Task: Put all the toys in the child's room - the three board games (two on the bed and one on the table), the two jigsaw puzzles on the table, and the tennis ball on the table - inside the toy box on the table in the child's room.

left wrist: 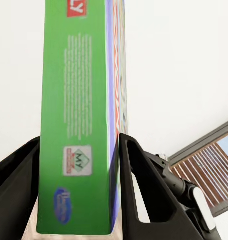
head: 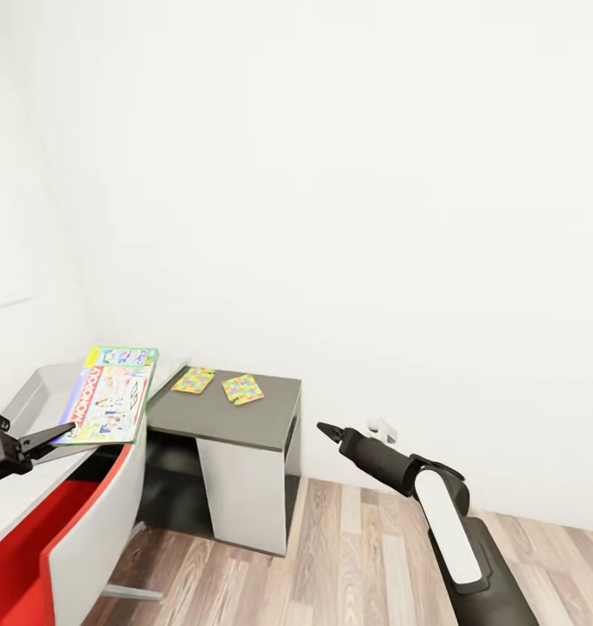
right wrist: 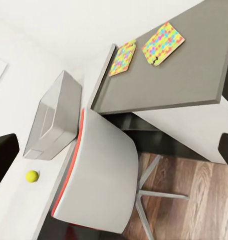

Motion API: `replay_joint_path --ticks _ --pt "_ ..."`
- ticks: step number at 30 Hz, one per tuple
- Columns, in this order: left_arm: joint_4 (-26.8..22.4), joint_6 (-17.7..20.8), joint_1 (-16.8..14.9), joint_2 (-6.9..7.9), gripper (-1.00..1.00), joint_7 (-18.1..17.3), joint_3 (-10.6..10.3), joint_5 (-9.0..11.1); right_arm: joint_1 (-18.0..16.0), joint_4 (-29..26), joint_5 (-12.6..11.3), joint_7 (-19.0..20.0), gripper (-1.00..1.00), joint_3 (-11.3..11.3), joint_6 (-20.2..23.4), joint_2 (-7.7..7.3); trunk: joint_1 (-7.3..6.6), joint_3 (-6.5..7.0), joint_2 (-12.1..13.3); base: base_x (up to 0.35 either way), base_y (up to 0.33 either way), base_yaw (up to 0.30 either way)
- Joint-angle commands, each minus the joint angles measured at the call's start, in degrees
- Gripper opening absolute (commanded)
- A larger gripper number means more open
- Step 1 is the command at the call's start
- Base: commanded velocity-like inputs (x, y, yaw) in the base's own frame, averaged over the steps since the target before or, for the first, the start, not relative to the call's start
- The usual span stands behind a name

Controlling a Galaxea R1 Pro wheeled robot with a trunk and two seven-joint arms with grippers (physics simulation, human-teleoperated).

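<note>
My left tool (head: 62,428) is clamped on the Monopoly box (head: 109,393), holding it tilted over the toy box (head: 37,391) for a drop. My right tool (head: 325,427) hangs empty, apart. Jigsaw puzzles (head: 218,383) wait on the surface (head: 244,416) beside the toy box.

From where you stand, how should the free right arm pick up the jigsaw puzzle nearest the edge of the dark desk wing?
Probably from above, at an edge. The jigsaw puzzle lies flat on the dark wing, too thin to pinch from the side. It sits apart from the second puzzle, so the right gripper has room to descend and take the border facing the robot, perhaps after sliding it over the wing's edge.
</note>
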Motion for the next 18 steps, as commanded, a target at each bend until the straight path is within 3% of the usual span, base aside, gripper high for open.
replay_joint_path --ticks 1,10,14,18 --pt "0.00 0.60 -0.03 -0.02 -1.00 -0.27 0.01 -0.09 -0.01 -0.03 0.26 0.28 1.00 -0.07 0.23 0.04 0.05 -0.10 -0.04 0.256 -0.162 0.190" --pt "0.00 0.59 -0.03 -0.05 -1.00 -0.27 0.03 -0.06 0.00 -0.10 0.80 -0.02 1.00 0.00 0.17 0.32 0.05 -0.75 -0.04 0.265 -0.154 0.187" --pt "0.00 0.59 -0.03 -0.04 -1.00 -0.27 0.04 -0.04 0.00 -0.28 0.98 -0.26 1.00 0.02 0.14 0.62 0.05 -0.84 -0.04 0.310 -0.041 0.058" --pt "0.00 0.59 -0.03 -0.04 -1.00 -0.27 0.07 -0.01 -0.01 -1.53 1.13 -0.57 1.00 1.87 0.01 0.78 0.05 -0.85 -0.04 0.324 0.021 0.005"
